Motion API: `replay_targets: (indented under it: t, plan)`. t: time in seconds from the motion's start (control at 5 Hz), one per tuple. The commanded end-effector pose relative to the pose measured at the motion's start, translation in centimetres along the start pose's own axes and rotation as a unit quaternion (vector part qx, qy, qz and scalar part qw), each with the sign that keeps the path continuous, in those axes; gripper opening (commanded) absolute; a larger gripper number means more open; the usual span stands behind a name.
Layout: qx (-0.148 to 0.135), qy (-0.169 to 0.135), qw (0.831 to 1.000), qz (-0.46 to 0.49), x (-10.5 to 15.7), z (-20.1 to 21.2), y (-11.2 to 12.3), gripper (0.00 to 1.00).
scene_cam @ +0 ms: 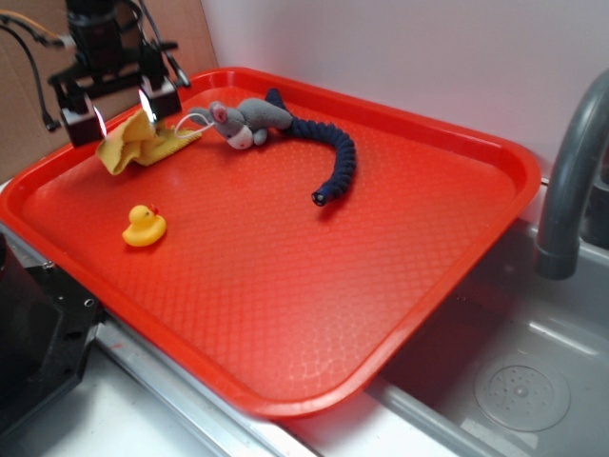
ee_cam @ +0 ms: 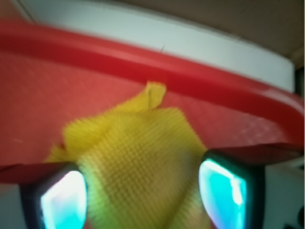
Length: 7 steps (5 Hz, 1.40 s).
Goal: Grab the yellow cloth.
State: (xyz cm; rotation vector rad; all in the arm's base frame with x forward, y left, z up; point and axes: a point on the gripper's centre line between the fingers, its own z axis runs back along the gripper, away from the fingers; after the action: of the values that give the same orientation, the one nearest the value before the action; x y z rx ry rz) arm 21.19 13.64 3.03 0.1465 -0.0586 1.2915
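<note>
The yellow cloth lies bunched in the far left corner of the red tray, one end reaching toward the grey plush mouse. My gripper hangs directly over it, open, one finger on each side of the raised fold. In the wrist view the cloth fills the gap between the two glowing pads, and the gripper straddles it. The pads stand wide apart and are not pressed together.
A grey plush mouse with a dark blue rope tail lies right of the cloth. A small yellow rubber duck stands nearer on the tray. The tray rim runs just behind the cloth. A grey faucet and sink are at the right.
</note>
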Motion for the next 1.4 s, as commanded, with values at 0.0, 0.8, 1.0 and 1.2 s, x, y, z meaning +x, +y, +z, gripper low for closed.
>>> replay_targets:
  t: [0.0,0.8,1.0,1.2]
  plan:
    - [0.028,-0.025,0.999,-0.023,-0.8,-1.9,1.6,0.0]
    - [-0.011,-0.046,0.958,-0.284,-5.9,12.2,4.1,0.0]
    - [-0.03,-0.078,0.922,-0.378,-9.6,17.5,3.8,0.0]
    - [-0.026,-0.093,0.865,-0.492,-13.4,21.4,2.1,0.0]
